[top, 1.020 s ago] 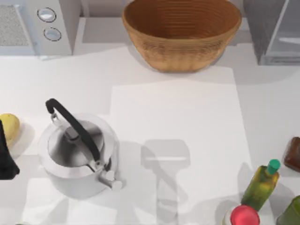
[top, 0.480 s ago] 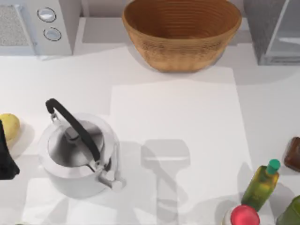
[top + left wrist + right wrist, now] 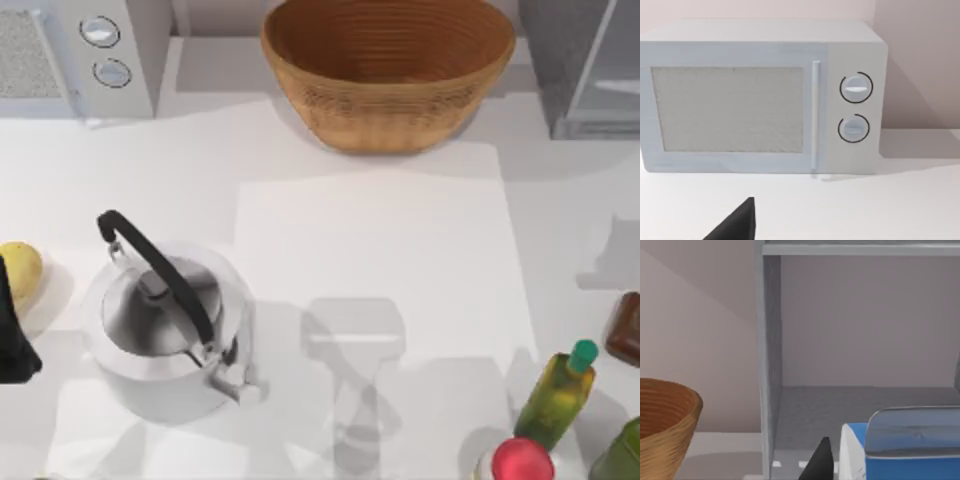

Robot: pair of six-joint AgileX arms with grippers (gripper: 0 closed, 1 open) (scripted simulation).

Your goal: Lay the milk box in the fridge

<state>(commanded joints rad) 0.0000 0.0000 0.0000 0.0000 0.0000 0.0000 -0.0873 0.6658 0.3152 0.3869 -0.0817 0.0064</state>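
Milk box [image 3: 912, 460] low and close at the right gripper [image 3: 880, 470], blue face and white edge toward the open fridge [image 3: 771, 340]. One dark finger [image 3: 821, 462] pressed against the white edge, the opposite one hidden behind the carton; judged clamped on the carton. Held in the air just outside the cabinet mouth, grey speckled floor straight ahead and slightly lower. Long axis apparently lying across the opening. Straight push forward needed, then a lowering onto the floor. Woven basket [image 3: 662, 415] beside the cabinet's near post. Left arm [image 3: 15, 330] parked at the table's left edge beside the kettle [image 3: 165, 330], facing the microwave [image 3: 760, 105], grip unreadable.
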